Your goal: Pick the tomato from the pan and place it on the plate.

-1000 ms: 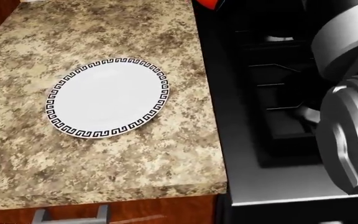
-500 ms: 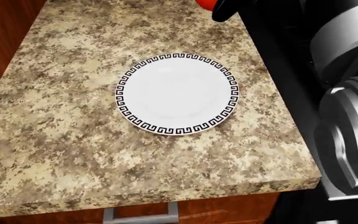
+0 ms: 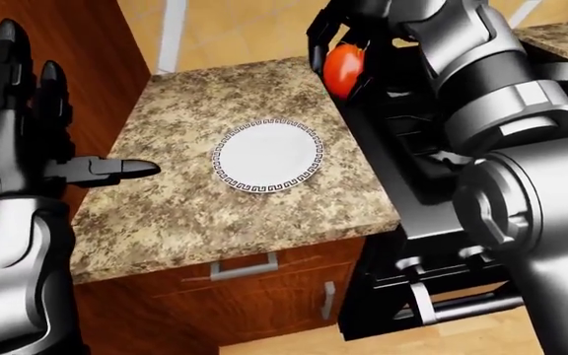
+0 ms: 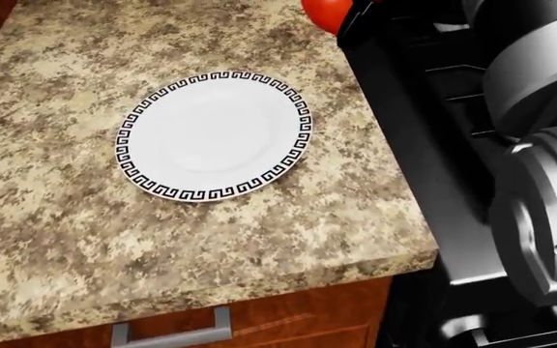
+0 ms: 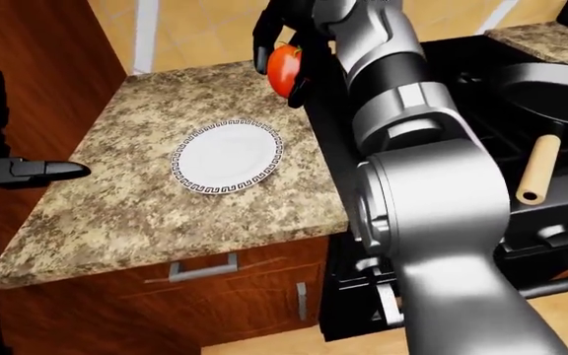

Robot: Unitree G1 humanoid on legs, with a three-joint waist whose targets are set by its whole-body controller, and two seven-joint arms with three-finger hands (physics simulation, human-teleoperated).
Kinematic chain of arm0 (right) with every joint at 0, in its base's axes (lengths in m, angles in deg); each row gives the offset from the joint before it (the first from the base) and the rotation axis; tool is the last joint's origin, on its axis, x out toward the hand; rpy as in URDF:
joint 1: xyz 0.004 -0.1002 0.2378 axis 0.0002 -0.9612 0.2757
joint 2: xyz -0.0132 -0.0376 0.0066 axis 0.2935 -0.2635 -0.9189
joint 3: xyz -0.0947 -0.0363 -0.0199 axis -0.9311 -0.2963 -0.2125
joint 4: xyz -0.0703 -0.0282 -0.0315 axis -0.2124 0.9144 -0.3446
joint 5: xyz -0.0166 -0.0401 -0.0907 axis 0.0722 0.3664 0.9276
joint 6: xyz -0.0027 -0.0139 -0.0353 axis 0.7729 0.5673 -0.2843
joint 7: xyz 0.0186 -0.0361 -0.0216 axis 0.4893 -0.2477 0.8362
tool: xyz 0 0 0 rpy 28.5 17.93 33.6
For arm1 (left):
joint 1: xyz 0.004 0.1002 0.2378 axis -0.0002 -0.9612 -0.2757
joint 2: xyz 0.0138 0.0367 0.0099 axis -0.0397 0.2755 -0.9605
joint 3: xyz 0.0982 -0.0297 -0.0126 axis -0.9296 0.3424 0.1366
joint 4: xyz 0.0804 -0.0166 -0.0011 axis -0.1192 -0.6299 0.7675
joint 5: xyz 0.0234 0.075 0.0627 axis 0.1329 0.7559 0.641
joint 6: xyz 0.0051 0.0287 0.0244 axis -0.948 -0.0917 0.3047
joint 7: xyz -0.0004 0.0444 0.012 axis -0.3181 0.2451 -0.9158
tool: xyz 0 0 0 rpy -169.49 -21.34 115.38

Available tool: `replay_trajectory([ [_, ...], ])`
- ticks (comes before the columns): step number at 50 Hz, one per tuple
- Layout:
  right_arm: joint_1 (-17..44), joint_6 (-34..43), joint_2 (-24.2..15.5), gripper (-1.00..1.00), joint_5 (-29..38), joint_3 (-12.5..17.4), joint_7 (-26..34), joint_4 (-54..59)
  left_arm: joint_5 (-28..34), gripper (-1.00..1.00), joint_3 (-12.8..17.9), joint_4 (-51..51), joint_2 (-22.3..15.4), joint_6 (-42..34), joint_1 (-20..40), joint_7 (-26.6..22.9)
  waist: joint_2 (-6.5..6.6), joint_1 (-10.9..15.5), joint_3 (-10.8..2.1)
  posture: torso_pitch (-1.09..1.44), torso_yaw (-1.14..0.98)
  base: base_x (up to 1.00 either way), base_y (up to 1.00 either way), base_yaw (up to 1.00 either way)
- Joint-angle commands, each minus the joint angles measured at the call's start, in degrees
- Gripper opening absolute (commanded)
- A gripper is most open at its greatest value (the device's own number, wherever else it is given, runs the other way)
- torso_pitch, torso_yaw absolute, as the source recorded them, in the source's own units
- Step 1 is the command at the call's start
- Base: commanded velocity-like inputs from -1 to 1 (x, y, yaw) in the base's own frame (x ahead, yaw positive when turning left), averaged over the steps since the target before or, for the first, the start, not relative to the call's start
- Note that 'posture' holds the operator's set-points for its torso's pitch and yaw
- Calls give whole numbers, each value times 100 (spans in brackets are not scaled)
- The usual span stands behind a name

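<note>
Tomato (image 5: 284,65): one red one, up in the air by the far corner of the counter (image 4: 85,239), with the right hand (image 5: 282,55) and its black fingers (image 3: 315,41) wrapped round it. One white plate (image 4: 216,135) sits bare on the counter, apart from the tomato. One black pan (image 5: 551,85) rests on the stove (image 3: 412,159); I cannot see well inside it. The left hand (image 3: 28,140) is raised, fingers spread wide, holding nothing.

A speckled granite bench (image 4: 259,239) sits on a brown wooden cabinet with a metal drawer handle (image 4: 170,335) below its edge. One white plate (image 4: 213,134) with a black key-pattern rim lies flat on it, near the middle. To the right, a black stove (image 5: 481,103) adjoins the bench and carries a pan (image 5: 551,85).
</note>
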Motion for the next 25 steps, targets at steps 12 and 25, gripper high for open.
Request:
replay_trajectory([
  [12, 158, -497, 55, -100, 283, -95, -772, -158, 60, 100, 86, 134, -57, 90, 171, -37, -26, -20, -173, 0, 0, 0, 0, 0],
  [25, -71, -854, 249, -100, 853, -218, -1141, -123, 53, 100, 89, 134, -56, 77, 178, -40, -39, -3, -182, 0, 0, 0, 0, 0],
])
